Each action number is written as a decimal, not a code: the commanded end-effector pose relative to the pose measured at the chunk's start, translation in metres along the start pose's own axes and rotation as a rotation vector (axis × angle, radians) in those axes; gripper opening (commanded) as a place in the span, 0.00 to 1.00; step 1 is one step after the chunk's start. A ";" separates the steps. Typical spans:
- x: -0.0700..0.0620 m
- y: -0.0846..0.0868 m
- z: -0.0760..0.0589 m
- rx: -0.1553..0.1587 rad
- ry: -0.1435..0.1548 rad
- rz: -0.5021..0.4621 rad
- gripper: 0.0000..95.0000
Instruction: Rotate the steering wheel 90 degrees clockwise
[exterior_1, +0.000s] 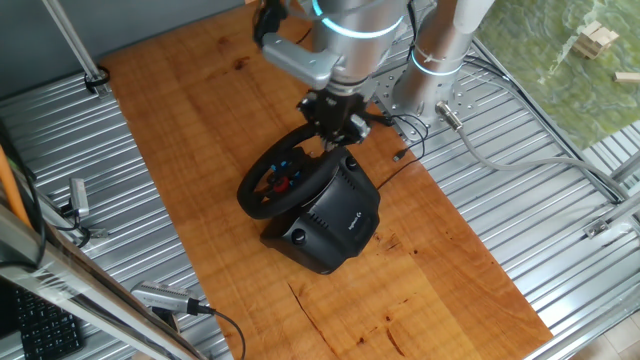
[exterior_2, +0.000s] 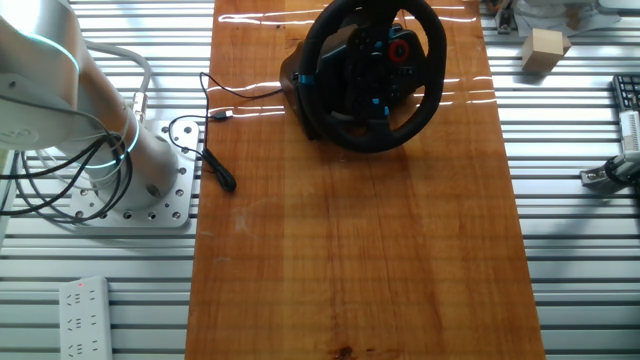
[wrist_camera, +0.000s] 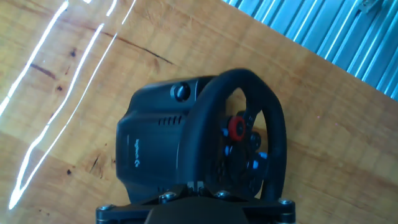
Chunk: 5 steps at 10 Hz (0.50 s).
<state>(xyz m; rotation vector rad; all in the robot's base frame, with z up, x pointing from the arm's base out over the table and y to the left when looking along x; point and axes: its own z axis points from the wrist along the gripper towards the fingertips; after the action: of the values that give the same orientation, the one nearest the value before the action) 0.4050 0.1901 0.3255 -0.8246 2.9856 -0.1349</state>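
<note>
The steering wheel (exterior_1: 283, 178) is black with a thick rim and stands tilted on its boxy black base (exterior_1: 337, 218) in the middle of the wooden table. It shows red and blue hub buttons in the other fixed view (exterior_2: 375, 75) and in the hand view (wrist_camera: 273, 134). My gripper (exterior_1: 335, 122) hangs just above the far upper part of the rim, holding nothing. In the hand view its fingertips (wrist_camera: 196, 185) sit close together at the bottom edge, over the wheel and base (wrist_camera: 155, 143). The gripper is out of frame in the other fixed view.
A black cable (exterior_2: 212, 150) runs from the base toward the robot's mount (exterior_2: 140, 190). Ribbed metal surfaces (exterior_1: 560, 230) flank the wooden board (exterior_2: 350, 260). A wooden block (exterior_2: 545, 50) lies at the far right, and a power strip (exterior_2: 85, 315) at the near left.
</note>
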 end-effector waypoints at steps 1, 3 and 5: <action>0.012 0.002 0.001 0.008 -0.012 0.006 0.00; 0.025 0.002 0.007 0.016 -0.022 0.014 0.00; 0.034 0.003 0.013 0.020 -0.036 0.015 0.00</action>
<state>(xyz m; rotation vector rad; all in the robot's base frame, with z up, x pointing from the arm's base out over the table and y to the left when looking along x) 0.3727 0.1720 0.3094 -0.7936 2.9490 -0.1522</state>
